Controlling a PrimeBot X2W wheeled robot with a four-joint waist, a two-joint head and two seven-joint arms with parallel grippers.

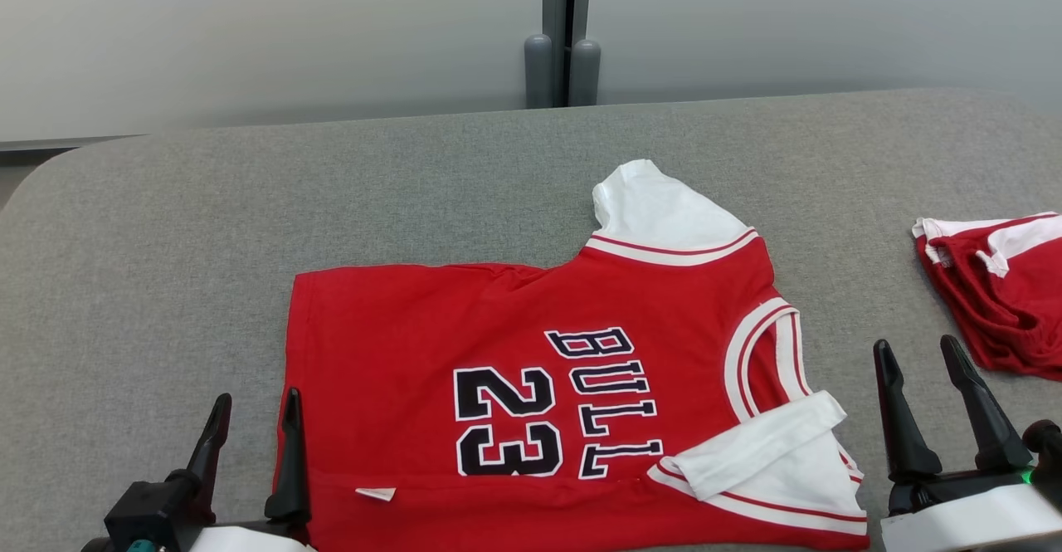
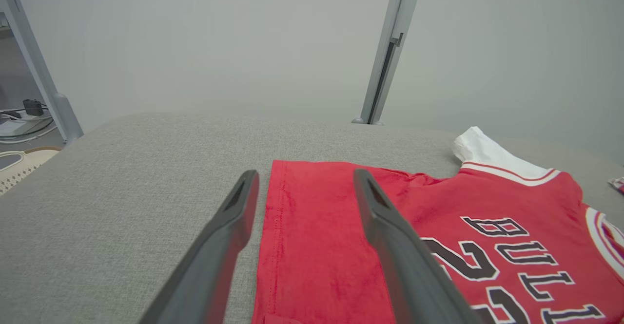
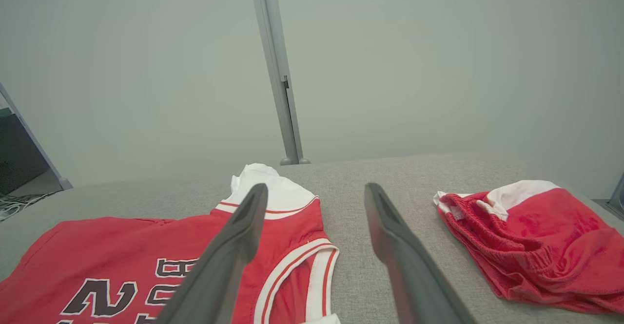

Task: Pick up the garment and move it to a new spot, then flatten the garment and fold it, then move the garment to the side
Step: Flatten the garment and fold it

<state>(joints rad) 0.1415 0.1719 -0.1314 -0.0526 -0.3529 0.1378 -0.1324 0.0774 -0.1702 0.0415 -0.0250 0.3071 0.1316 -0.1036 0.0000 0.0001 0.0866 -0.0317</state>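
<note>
Garment (image 1: pixel 531 353) is spread at lower centre of the surface (image 1: pixel 166 228); left pincer (image 1: pixel 257 396) and right pincer (image 1: pixel 914 342) are held apart, empty. The far side with its white sleeve should be folded in next.

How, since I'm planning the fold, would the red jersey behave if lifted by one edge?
Probably floppy: the red jersey lies flat, one white sleeve flopped over itself, so it likely sags. Likely light, being thin cloth. Pushed across the grey fabric surface, it may bunch.
</note>
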